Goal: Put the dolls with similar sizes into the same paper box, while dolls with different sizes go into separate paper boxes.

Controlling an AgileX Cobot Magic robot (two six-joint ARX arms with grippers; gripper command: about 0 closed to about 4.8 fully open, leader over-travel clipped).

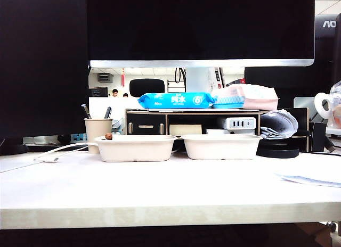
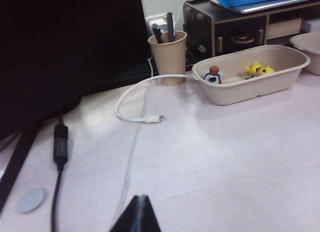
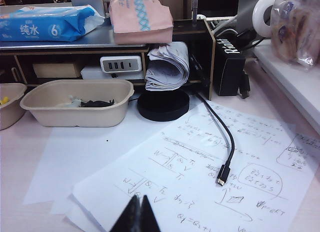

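Sorting is looking finished.
You're seeing the yellow doll (image 2: 259,70) and brown-headed doll (image 2: 213,76) sitting in the left box (image 2: 250,89), and the tiny whitish doll (image 3: 73,102) and black doll (image 3: 97,103) lying in the right box (image 3: 75,114). The left claw (image 2: 137,212) and right claw (image 3: 138,212) are both sitting closed, empty, hovering over the surface (image 2: 225,157), well apart from the boxes.

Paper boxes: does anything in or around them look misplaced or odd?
Nothing stands out. The left paper box holds the yellow doll and brown-headed doll; the right paper box holds the tiny dolls. Both pincers, left and right, are shut, well away.
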